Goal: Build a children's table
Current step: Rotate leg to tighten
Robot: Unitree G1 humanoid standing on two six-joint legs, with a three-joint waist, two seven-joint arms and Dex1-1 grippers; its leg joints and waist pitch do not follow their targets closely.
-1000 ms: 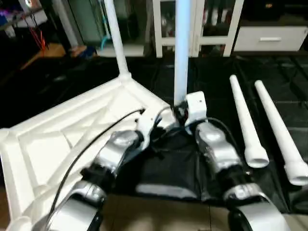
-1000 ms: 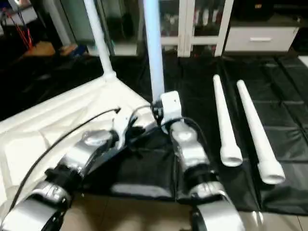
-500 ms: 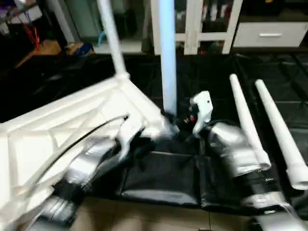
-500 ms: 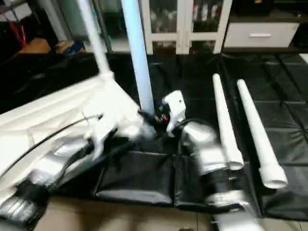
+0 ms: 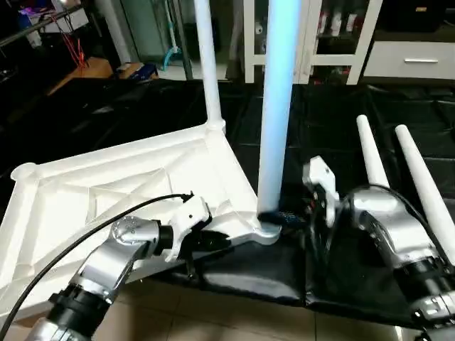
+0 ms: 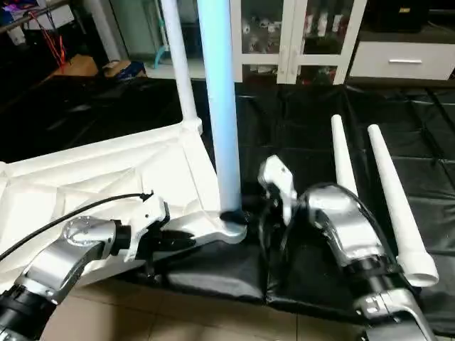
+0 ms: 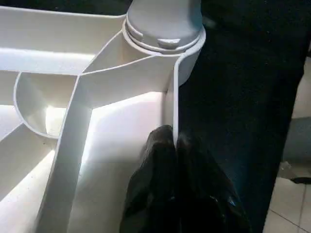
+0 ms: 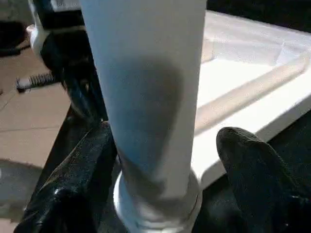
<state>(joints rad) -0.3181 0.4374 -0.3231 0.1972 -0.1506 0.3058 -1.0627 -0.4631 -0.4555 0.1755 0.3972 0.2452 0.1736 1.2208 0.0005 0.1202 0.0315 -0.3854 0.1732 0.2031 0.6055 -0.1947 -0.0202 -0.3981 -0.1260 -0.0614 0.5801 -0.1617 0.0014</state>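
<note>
The children's table lies upside down on black mats, its white ribbed tabletop [image 5: 106,192] facing up. One leg [image 5: 206,71] stands in the far corner socket. A second leg [image 5: 276,121] stands in the near corner socket [image 7: 165,24]. Two loose legs [image 5: 371,153] [image 5: 419,177] lie on the mats to the right. My left gripper [image 5: 213,241] is shut on the tabletop's thin rim close to the near socket, as the left wrist view shows [image 7: 173,141]. My right gripper [image 8: 167,136] is open around the foot of the near leg, with one finger [image 8: 243,150] apart from it.
A white glass-door cabinet [image 5: 313,35] and a white drawer unit [image 5: 419,64] stand along the back. Black mats [image 5: 242,270] cover the floor under the work, with tan floor [image 5: 213,312] in front. A black cable [image 5: 85,241] runs along my left forearm.
My right gripper's jaws have widened around the near leg and its forearm has swung out to the right. The left gripper stays shut on the rim. The camera has shifted.
</note>
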